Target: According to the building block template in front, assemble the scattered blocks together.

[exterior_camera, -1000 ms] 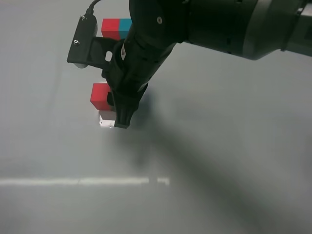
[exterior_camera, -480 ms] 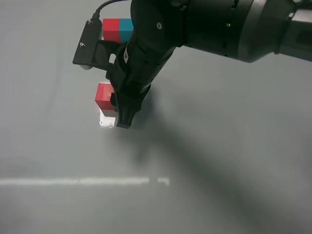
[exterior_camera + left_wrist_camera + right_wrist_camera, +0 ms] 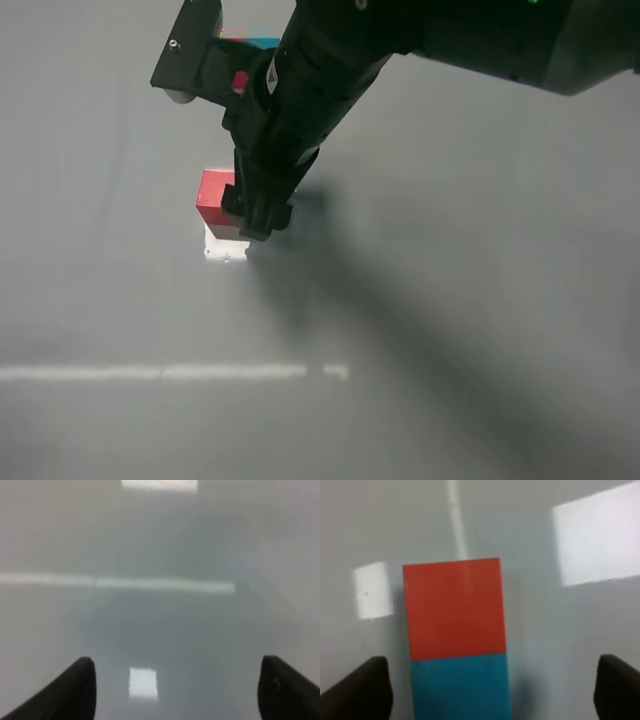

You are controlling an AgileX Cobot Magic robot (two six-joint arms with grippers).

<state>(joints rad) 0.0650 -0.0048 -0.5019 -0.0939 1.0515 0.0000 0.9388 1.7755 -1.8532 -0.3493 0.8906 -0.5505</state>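
Observation:
The scattered red cube (image 3: 213,193) sits on the grey table, left of middle. In the right wrist view the red cube (image 3: 454,607) and the teal cube (image 3: 460,687) lie flush against each other as one bar. My right gripper (image 3: 256,220) reaches across to them. It is open in the right wrist view (image 3: 492,690), with its fingertips (image 3: 367,685) wide apart on either side of the teal cube, not touching it. The arm hides the teal cube from above. Only a red and teal sliver of the template (image 3: 265,43) shows at the back. My left gripper (image 3: 180,690) is open and empty over bare table.
A bright white reflection (image 3: 225,246) lies just in front of the red cube. A pale light stripe (image 3: 170,372) runs across the table nearer the front. The right arm's shadow falls to the right of the cubes.
The right gripper has opened, and the arm now covers most of the template. The red cube shifted slightly right a second ago, then stayed still.

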